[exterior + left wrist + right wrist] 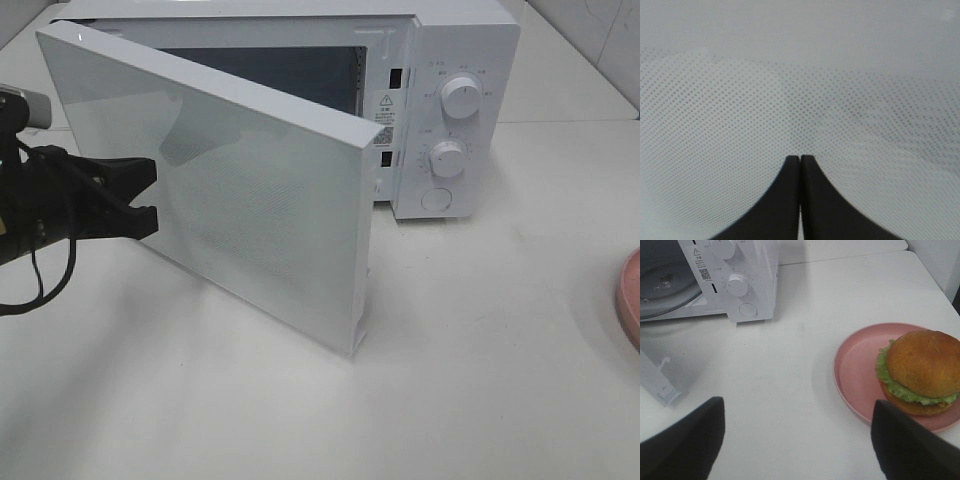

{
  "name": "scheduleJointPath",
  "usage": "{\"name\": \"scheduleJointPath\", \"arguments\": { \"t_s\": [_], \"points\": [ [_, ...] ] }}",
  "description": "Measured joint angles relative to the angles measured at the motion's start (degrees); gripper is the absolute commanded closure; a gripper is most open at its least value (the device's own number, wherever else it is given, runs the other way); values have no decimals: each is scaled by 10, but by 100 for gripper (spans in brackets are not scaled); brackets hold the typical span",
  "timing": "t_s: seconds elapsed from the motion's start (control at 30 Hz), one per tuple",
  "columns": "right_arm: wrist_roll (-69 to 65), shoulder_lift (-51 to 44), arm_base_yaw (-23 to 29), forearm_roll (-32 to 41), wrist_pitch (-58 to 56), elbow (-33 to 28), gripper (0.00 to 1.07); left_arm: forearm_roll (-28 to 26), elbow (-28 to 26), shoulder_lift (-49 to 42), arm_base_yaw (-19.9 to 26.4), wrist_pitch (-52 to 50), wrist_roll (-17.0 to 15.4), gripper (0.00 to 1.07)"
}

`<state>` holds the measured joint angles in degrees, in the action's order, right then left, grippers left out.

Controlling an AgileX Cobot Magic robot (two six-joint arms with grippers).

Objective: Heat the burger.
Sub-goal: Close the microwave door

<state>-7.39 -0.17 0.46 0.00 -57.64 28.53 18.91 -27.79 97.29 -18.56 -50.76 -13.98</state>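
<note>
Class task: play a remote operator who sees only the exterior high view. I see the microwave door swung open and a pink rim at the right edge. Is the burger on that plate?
Observer: Yes. The right wrist view shows the burger sitting on the pink plate.
Operator: Is the right tool holding anything?
Observer: No. The right tool is open and empty, short of the plate.
Operator: What is inside the microwave?
Observer: A glass turntable, with nothing on the part in view.
</note>
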Motion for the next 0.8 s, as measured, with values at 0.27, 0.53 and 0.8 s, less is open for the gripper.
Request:
{"name": "scheduleJointPath", "arguments": {
  "t_s": [0.27, 0.53, 0.8],
  "points": [
    [0, 0, 0, 0, 0, 0, 32, -9, -43, 17, -31, 30, 0, 107],
    [0, 0, 0, 0, 0, 0, 32, -17, -80, 39, -50, 46, 0, 107],
    [0, 0, 0, 0, 0, 0, 32, -23, -128, 63, -62, 66, 0, 107]
  ]
}}
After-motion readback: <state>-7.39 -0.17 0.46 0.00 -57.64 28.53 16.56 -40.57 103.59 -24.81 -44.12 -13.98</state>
